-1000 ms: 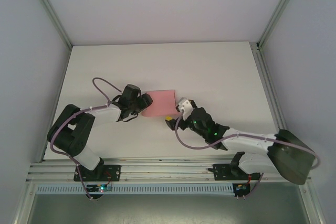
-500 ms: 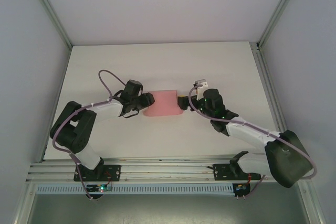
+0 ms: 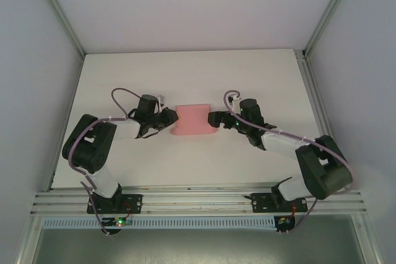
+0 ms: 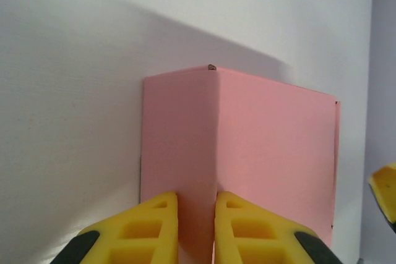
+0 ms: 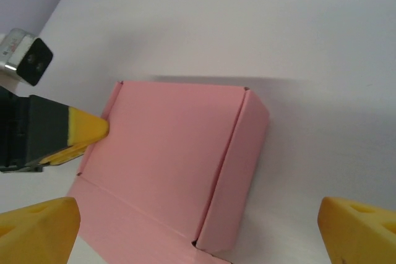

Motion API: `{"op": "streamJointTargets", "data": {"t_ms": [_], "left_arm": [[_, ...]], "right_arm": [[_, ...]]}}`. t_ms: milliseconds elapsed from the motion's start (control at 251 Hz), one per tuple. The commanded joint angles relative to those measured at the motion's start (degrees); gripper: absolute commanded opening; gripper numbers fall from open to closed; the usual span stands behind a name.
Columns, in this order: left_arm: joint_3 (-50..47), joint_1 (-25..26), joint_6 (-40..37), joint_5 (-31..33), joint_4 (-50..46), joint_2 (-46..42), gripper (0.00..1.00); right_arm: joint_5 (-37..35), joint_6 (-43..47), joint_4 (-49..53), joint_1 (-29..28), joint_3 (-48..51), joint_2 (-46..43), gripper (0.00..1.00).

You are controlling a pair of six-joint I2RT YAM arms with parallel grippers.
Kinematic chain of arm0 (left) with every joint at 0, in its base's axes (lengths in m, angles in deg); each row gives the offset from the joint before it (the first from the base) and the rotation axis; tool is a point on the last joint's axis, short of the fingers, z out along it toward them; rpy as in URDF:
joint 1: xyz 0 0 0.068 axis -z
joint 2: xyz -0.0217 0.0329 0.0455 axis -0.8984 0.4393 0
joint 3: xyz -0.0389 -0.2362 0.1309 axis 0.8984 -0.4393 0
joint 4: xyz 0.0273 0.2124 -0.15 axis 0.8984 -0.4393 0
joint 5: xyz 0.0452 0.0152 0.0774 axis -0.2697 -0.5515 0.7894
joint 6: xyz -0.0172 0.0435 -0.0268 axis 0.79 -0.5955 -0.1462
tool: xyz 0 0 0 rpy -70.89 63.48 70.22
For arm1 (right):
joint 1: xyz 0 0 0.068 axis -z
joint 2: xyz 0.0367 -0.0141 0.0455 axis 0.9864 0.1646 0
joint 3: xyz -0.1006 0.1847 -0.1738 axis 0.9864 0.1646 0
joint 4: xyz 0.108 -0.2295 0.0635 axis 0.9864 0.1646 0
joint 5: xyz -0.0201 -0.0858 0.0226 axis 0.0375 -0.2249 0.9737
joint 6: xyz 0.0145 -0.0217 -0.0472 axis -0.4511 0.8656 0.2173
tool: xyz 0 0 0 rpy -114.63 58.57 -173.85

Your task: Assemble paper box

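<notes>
Closing in over the last second, the left gripper [image 4: 197, 202] now has its yellow fingers [image 4: 154, 224] pressed nearly together on a raised fold at the left end of the paper box [image 3: 193, 119], pinching the pink card between them. The left arm lies low, its forearm stretched rightward over the white table [image 3: 185, 72]. The box sits mid-table between the two grippers, one side wall folded up. The right arm has swung from the box's near side round to its right end. There the right gripper [image 3: 213, 119] points leftward with jaws spread wide; whether it touches the card I cannot tell.
</notes>
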Motion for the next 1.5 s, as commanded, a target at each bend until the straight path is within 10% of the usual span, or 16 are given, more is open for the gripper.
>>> {"op": "streamJointTargets", "data": {"t_ms": [0,591,958,1109,1277,1496], "left_arm": [[-2.7,-0.7,-2.0,-3.3,1.5,0.5,0.08],[-9.4,-3.7,5.4,-8.7,21.6,4.0,0.04],[-7.0,-3.7,-0.9,-3.1,13.0,-2.9,0.21],[-3.3,-1.8,-13.9,5.7,3.3,-12.0,0.99],[4.1,15.7,-50.5,40.4,-10.6,-22.3,1.0],[4.9,25.4,-75.6,33.5,-13.0,-25.4,1.0]], "right_arm": [[8.9,-4.0,-3.0,0.8,-3.1,4.1,0.98],[26.2,-10.8,-1.0,0.0,-15.5,22.1,0.93],[27.6,-17.9,-12.5,1.1,-10.7,18.6,0.44],[26.4,-19.3,-10.9,1.3,-9.9,14.4,0.42],[24.9,-24.1,-2.7,3.7,-11.2,9.9,0.45],[27.1,-30.5,4.5,7.4,-13.6,3.4,0.47]]}}
